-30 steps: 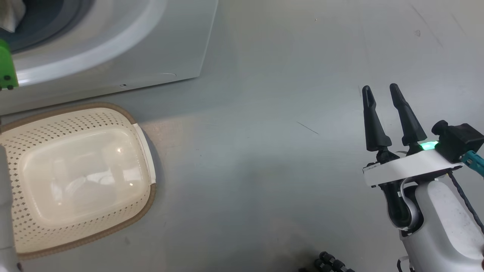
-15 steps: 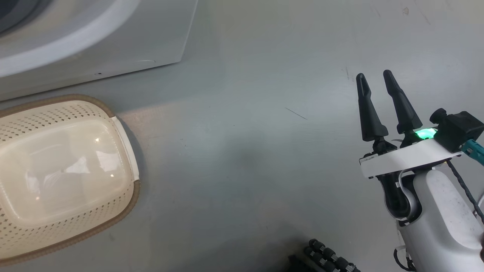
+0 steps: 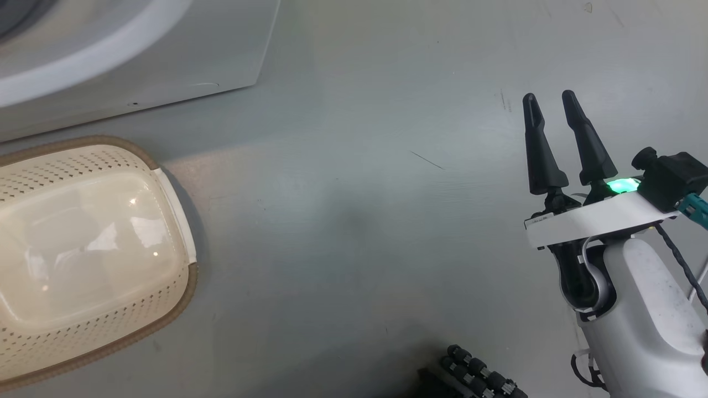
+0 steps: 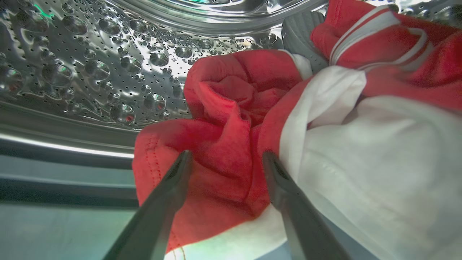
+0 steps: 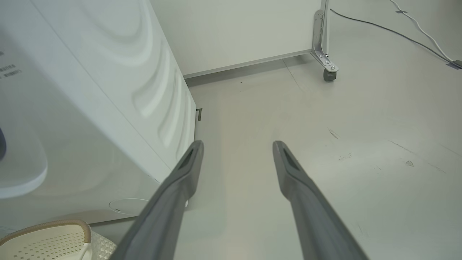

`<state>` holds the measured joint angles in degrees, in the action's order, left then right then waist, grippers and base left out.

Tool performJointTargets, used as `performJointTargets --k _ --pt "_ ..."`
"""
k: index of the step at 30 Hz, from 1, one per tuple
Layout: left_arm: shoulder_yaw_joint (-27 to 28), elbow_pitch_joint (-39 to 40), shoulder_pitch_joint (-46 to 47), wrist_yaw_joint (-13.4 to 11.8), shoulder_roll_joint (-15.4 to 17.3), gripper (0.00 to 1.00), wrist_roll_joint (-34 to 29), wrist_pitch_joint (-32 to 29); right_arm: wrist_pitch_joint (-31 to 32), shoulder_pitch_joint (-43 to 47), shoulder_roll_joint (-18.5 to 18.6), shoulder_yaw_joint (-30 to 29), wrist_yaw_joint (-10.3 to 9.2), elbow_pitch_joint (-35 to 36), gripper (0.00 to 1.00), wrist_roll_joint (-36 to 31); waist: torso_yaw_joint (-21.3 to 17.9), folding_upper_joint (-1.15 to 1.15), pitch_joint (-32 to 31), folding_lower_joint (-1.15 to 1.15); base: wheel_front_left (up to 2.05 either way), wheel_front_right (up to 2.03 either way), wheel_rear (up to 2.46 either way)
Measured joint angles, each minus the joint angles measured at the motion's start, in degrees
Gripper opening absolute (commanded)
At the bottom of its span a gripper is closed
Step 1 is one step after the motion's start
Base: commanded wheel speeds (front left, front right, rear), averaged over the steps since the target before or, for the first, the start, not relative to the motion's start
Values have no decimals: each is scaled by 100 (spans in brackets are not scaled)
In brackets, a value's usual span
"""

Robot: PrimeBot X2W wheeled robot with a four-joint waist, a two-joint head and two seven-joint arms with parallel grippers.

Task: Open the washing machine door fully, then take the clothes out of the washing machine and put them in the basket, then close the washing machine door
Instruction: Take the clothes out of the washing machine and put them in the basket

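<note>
left fingers [image 4: 166, 196] spread astride clothes [image 4: 223, 97] in washing machine [image 4: 90, 72]; right fingers [image 3: 540, 152] apart, empty

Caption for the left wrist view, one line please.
Open left gripper at a red fold of the clothes inside the washing machine.
</note>
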<state>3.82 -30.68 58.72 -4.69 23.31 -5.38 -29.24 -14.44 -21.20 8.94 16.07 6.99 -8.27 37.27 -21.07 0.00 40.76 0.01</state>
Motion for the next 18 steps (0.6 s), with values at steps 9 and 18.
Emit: performJointTargets --k 9,18 --pt "-22 -149 177 47 62 100 -26 -148 0 -67 51 38 0 -7 100 -5 -44 0 53 0 0 0 0" --pt "-14 -335 308 45 81 83 -45 -204 0 -111 69 59 0 -16 100 -8 -47 0 119 0 0 0 0"
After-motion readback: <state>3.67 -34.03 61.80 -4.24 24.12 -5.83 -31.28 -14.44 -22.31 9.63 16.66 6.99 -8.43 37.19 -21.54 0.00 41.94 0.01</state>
